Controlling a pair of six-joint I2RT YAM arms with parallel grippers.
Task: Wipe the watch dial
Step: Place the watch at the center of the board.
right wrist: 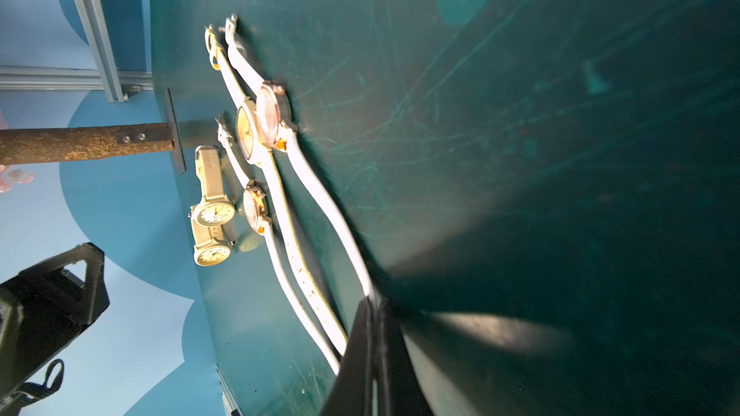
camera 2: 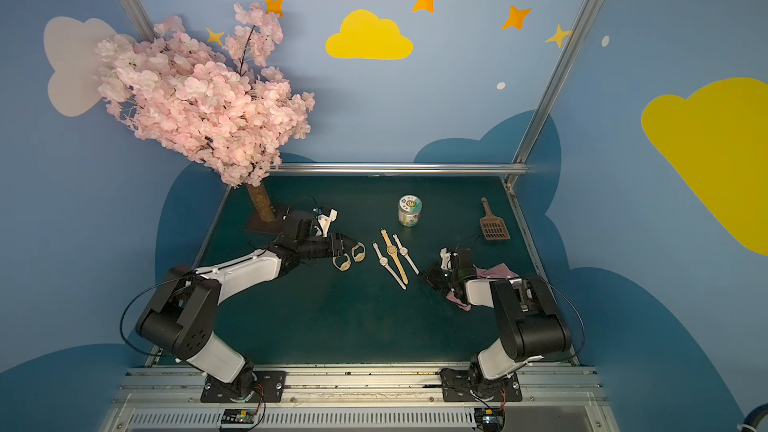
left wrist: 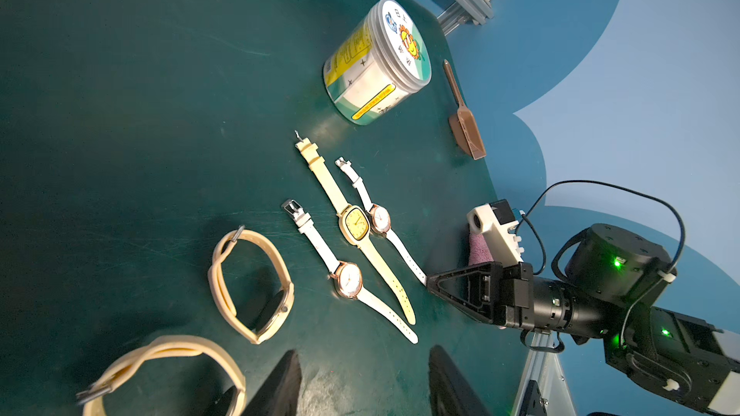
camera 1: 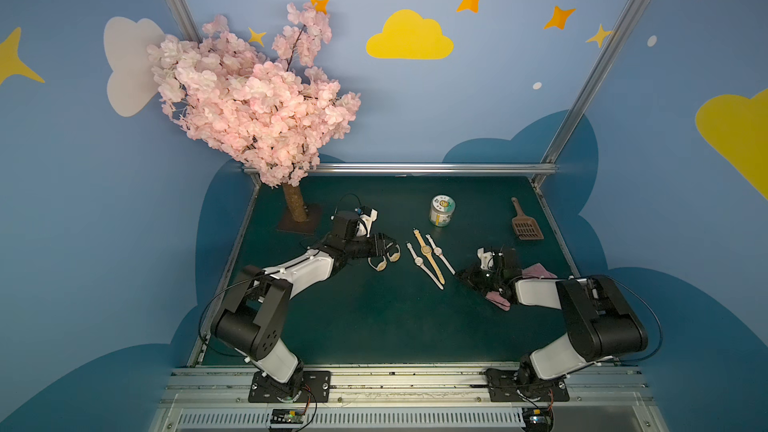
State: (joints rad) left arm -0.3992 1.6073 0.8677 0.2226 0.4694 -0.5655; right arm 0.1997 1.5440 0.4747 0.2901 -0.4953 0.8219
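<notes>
Three watches lie flat side by side mid-table: a white-strapped one (camera 1: 417, 260), a yellow square-dialled one (camera 1: 426, 249), and a white-strapped watch (camera 1: 437, 250) with a round dial (left wrist: 379, 218). My right gripper (right wrist: 372, 306) is shut on the near end of that last watch's strap (right wrist: 340, 234), low on the table (camera 1: 457, 273). A pink cloth (camera 1: 536, 272) lies under the right arm. My left gripper (left wrist: 364, 378) stands open and holds nothing, beside two buckled beige watches (camera 1: 392, 253) (camera 1: 378, 263).
A lidded jar (camera 1: 441, 210) stands behind the watches. A brown scoop (camera 1: 525, 228) lies at the back right. The blossom tree's trunk (camera 1: 295, 203) and base plate stand at the back left. Aluminium rails (camera 1: 399, 168) edge the table.
</notes>
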